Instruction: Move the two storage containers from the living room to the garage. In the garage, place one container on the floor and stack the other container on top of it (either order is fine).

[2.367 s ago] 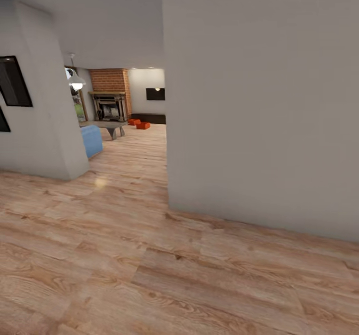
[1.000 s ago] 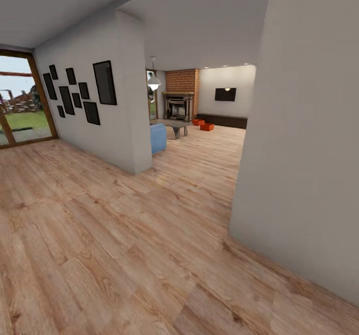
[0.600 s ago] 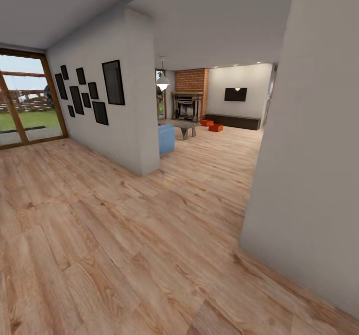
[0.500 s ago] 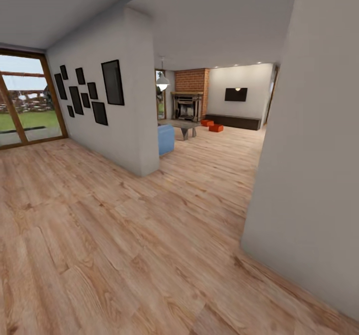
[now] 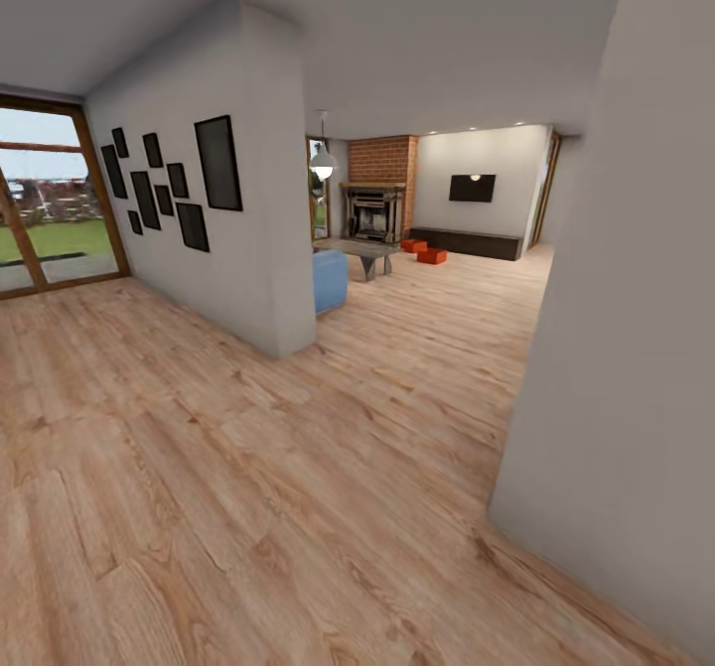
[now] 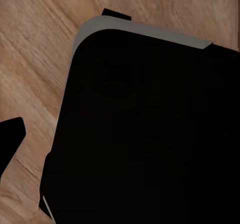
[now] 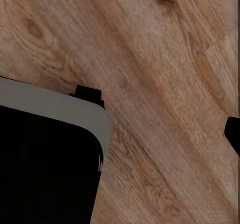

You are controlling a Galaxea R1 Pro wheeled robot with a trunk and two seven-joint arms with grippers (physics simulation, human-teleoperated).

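A home; brick fireplace (image 5: pixel 376 190), sofa (image 5: pixel 331 279), framed pictures (image 5: pixel 217 163).

Two orange-red storage containers (image 5: pixel 425 251), side by side on the distant living room (image 5: pixel 467 279) floor.

I can read no text, label, brand, number or sign anywhere; the dark frames (image 5: pixel 217 163) on the wall (image 5: pixel 260 199) are blank, and so is the dark panel (image 5: pixel 471 188) in the far room

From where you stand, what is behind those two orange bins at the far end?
Behind the two storage containers, which sit on the wood floor, runs a dark low cabinet along the white back wall. The fireplace stands to its left. The containers' insides are too far away to see.
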